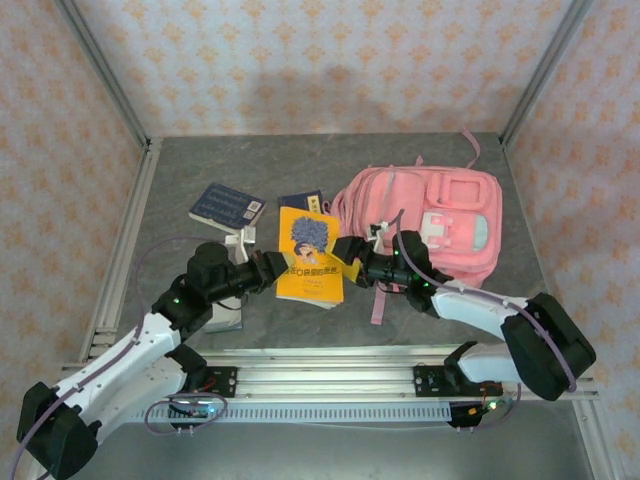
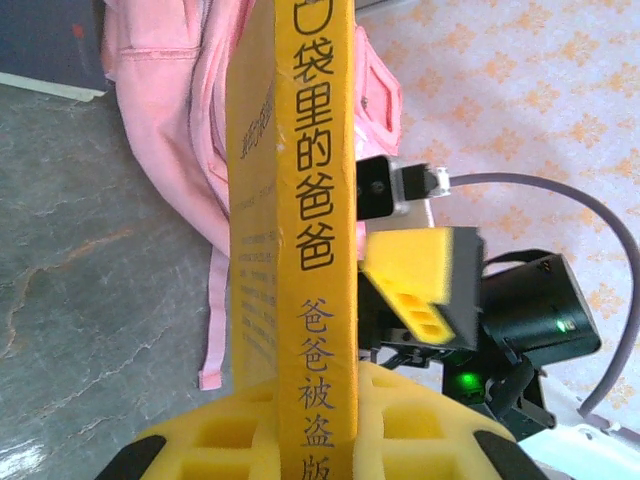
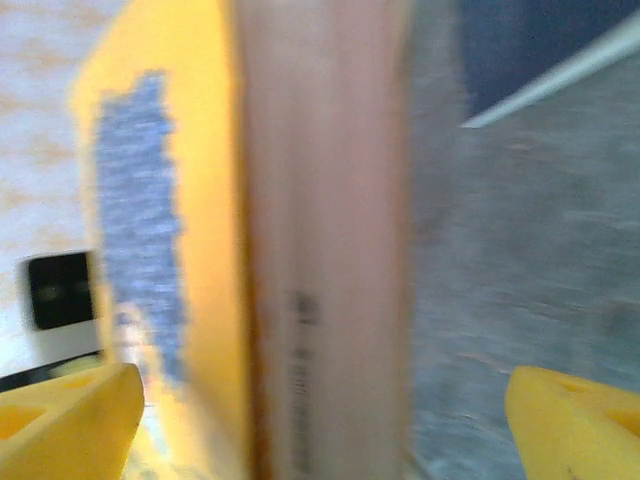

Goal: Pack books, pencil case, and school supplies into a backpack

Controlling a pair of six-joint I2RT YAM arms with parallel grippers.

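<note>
Yellow cartoon-cover book (image 1: 309,258) is sitting pinched in left jaws, right jaws standing spread; navy labelled books (image 1: 226,206) are lying outside pink fabric backpack (image 1: 450,200).

Spine title of the yellow book (image 2: 312,250)
Down the spine, which stands between my left fingers (image 2: 240,440), I read big black characters 袋里的爸爸, with a cut-off character above them, then smaller 爸爸被盗版 below; the fine print on the cover beside it is too small for me, and from above the pale label on the navy book (image 1: 222,205) is unreadable too
</note>
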